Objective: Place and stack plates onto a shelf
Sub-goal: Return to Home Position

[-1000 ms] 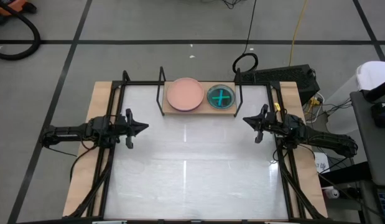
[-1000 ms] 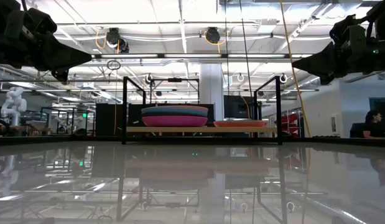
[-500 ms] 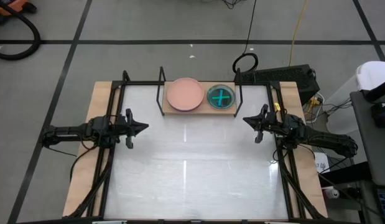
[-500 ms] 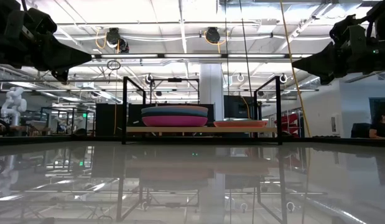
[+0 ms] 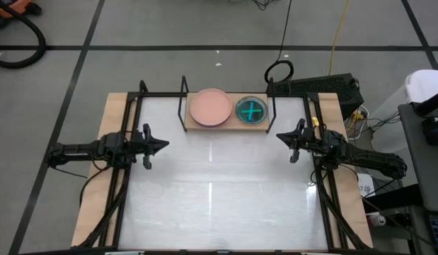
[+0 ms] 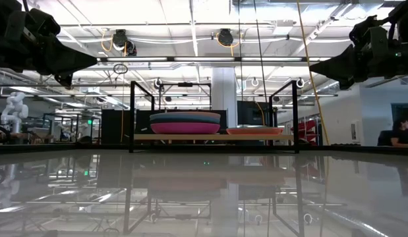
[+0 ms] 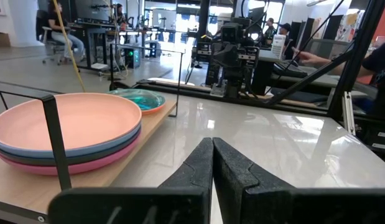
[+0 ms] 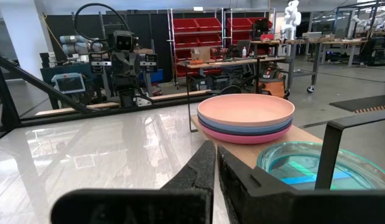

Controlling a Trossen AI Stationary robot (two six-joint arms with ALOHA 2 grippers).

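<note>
On the wooden shelf (image 5: 229, 124) at the table's far edge stand two stacks of plates. The larger stack (image 5: 210, 107) has a salmon-pink plate on top, with blue and magenta rims below it (image 7: 74, 140). The smaller stack (image 5: 252, 110) is topped by a translucent teal plate (image 8: 316, 165), with an orange rim beneath (image 7: 156, 107). My left gripper (image 5: 164, 145) hovers shut over the table's left side. My right gripper (image 5: 279, 137) hovers shut over the right side. Both are raised above the table and hold nothing.
Black wire uprights (image 5: 183, 103) (image 5: 273, 99) stand at the shelf's ends. The white tabletop (image 5: 219, 191) stretches between the two arms and toward the near edge. Black frame rails run along the table's left and right sides. People sit at desks in the room behind.
</note>
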